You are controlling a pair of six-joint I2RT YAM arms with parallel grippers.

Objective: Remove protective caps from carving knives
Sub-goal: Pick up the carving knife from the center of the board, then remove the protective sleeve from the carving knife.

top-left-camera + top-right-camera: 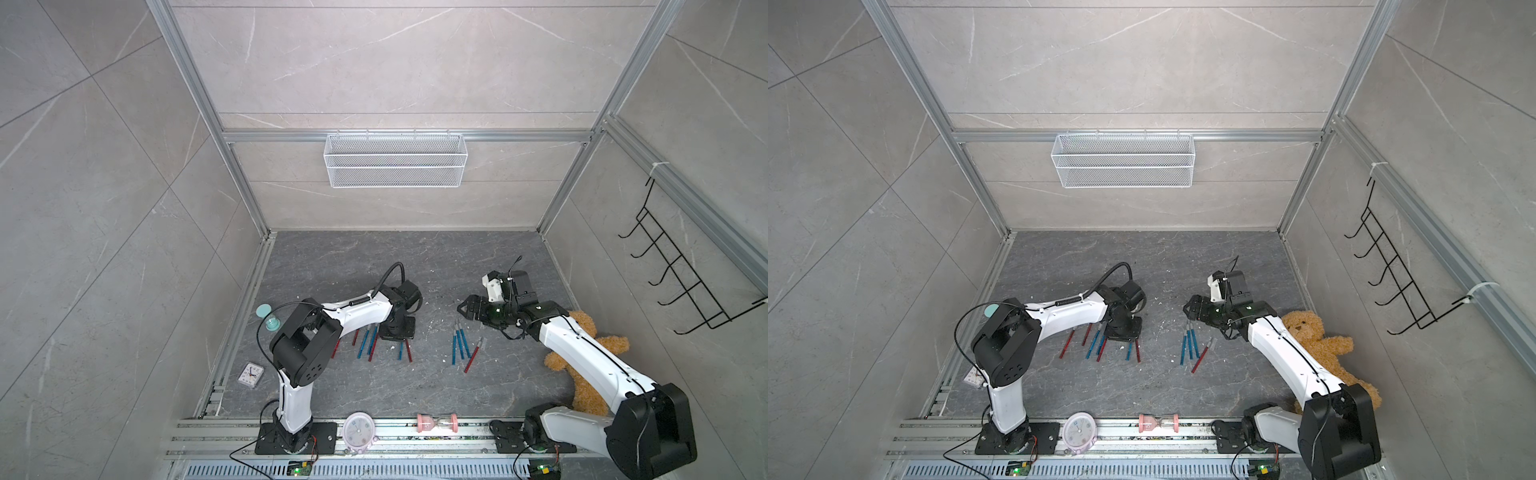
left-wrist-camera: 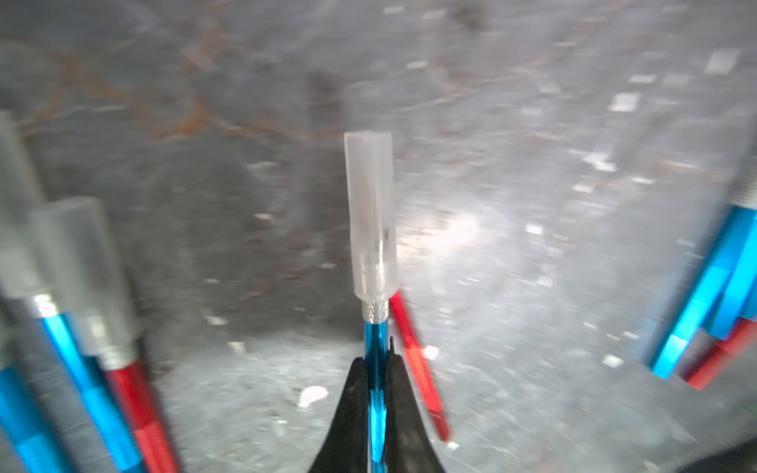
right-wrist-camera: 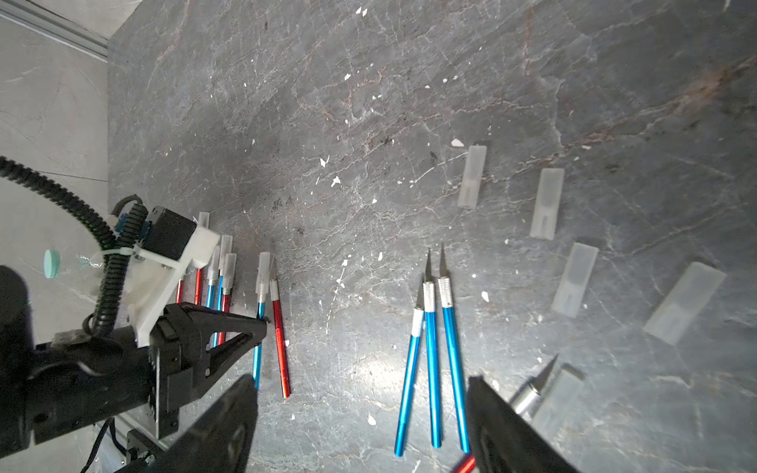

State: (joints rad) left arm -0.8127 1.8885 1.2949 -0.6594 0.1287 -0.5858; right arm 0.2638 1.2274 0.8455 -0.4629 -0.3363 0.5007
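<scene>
My left gripper is shut on the blue handle of a carving knife; its translucent protective cap is still on the tip. The right wrist view shows the same grip, beside a bare red knife. Several capped red and blue knives lie just left of it. My right gripper hangs open above three bare blue knives, holding nothing. Several loose caps lie on the floor beyond them. In both top views the grippers are apart.
A brown teddy bear lies under my right arm. A small white clock, a pink clock and a pink hourglass sit near the front rail. A wire basket hangs on the back wall. White specks litter the floor.
</scene>
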